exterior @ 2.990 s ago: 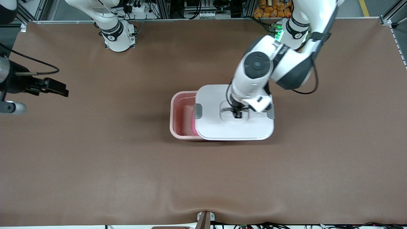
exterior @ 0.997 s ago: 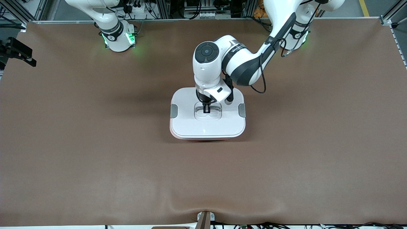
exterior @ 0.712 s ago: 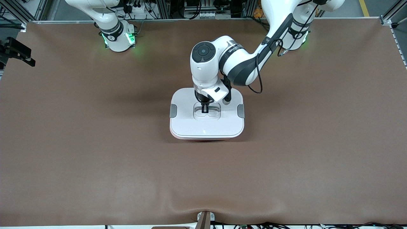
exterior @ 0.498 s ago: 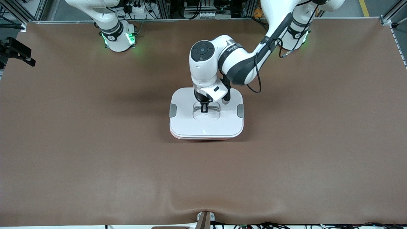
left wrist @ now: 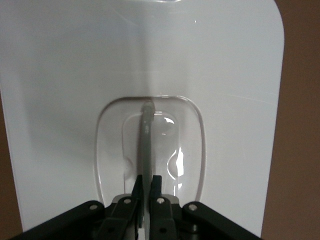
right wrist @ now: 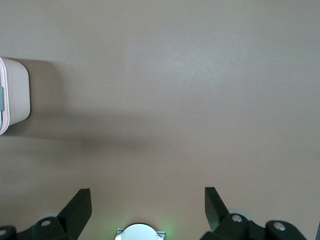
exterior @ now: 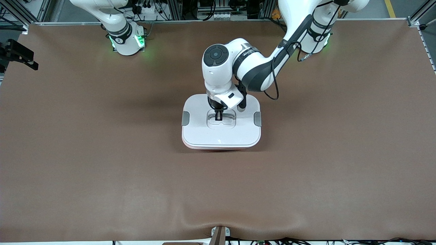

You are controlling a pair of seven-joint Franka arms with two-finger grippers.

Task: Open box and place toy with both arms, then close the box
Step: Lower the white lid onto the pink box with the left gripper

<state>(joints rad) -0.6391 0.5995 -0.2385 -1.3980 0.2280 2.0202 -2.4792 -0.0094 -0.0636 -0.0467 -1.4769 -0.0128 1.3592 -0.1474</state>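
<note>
One box (exterior: 221,144) sits mid-table, lid (exterior: 221,136) square on top, only a thin pink strip of tub showing under the lid edge nearest the front camera. Toy not visible; presumably inside, can't confirm. Left gripper (left wrist: 146,184) is pinched tight on the thin handle (left wrist: 145,145) in the lid's recessed centre. Right gripper (right wrist: 147,205) is spread wide w/ nothing in it, waiting over bare table toward the right arm's end. Lid looks light, stiff, glossy, so prob. slippery on flat faces; the handle rib is the one sure hold. Grey clips (exterior: 185,118) at each end look like the spots to press, if they latch.
</note>
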